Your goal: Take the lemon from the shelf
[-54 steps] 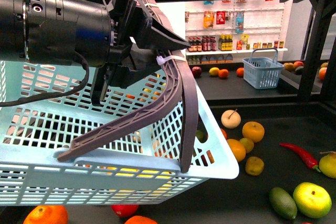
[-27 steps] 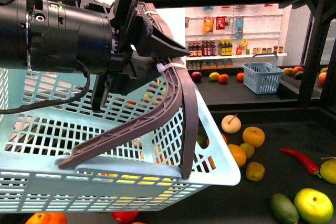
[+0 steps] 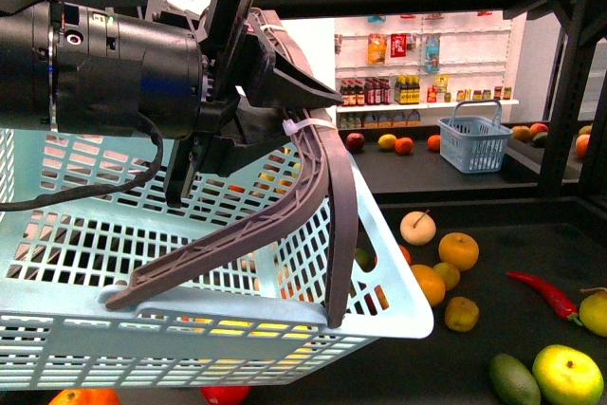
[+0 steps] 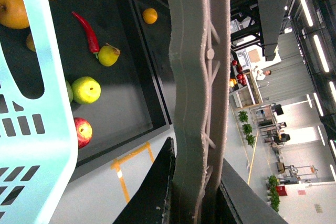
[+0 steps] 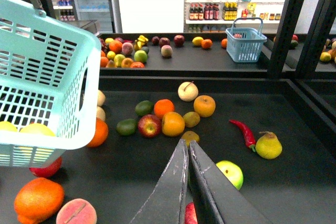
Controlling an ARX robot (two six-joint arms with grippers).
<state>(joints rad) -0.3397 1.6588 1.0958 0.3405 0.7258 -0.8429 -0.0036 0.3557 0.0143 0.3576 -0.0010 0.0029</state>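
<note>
My left gripper (image 3: 285, 92) is shut on the grey basket handle (image 3: 322, 177), holding the pale blue basket (image 3: 398, 301) above the shelf's dark tray (image 3: 531, 225). In the left wrist view the handle (image 4: 189, 77) runs between the jaws. Bright yellow rounded fruit (image 5: 31, 128) shows through the basket's slots; I cannot tell whether it is the lemon. Another plain yellow fruit (image 5: 197, 40) lies on the far tray beside an orange. My right gripper (image 5: 188, 148) is shut and empty, above the near tray (image 5: 294, 182) and just short of a dull yellow fruit (image 5: 190, 137).
Oranges (image 5: 172, 124), an apple (image 5: 149, 126), a red chilli (image 5: 242, 132), a pear (image 5: 269, 146) and a yellow-green fruit (image 5: 230, 174) are scattered on the near tray. A small blue basket (image 5: 245, 43) stands on the far tray. Black uprights (image 5: 286, 19) frame the right side.
In the front view the whole scene has slid slightly downward, and the basket has shifted a little with it. The left gripper still holds the handle.
</note>
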